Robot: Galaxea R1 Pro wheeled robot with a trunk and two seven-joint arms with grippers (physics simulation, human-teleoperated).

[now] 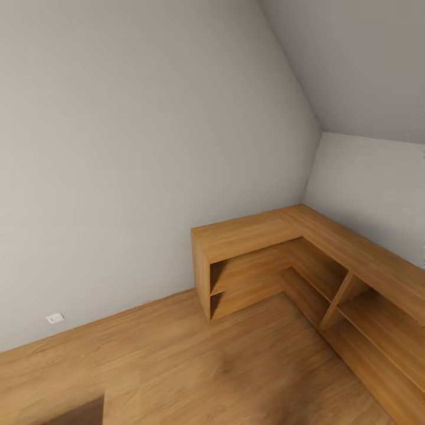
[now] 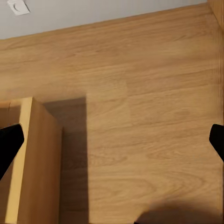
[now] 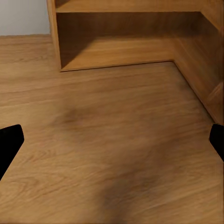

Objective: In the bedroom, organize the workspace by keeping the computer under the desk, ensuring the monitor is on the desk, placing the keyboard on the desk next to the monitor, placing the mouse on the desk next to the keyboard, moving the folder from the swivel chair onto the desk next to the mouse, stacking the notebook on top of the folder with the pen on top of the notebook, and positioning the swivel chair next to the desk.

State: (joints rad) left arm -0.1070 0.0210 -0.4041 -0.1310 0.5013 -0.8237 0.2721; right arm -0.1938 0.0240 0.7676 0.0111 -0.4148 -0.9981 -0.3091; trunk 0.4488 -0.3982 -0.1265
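Note:
I am in the bedroom, facing a corner of its grey sloping walls [image 1: 118,147] above a light wood floor [image 1: 177,366]. The desk, swivel chair, computer, monitor, keyboard, mouse, folder, notebook and pen are out of view. In the left wrist view my left gripper [image 2: 112,142] hangs open over bare floor, its black fingertips [image 2: 9,142] far apart with nothing between them. My right gripper [image 3: 112,142] is likewise open over the floor, its fingertips [image 3: 8,142] at the picture's two edges.
A low L-shaped light-wood shelf cabinet [image 1: 283,248] with open compartments fills the corner and runs along the right wall. The right wrist view looks at its lower shelf [image 3: 116,46]. A light-wood panel edge [image 2: 32,163] stands near the left gripper. A white wall socket [image 1: 55,317] sits low on the wall.

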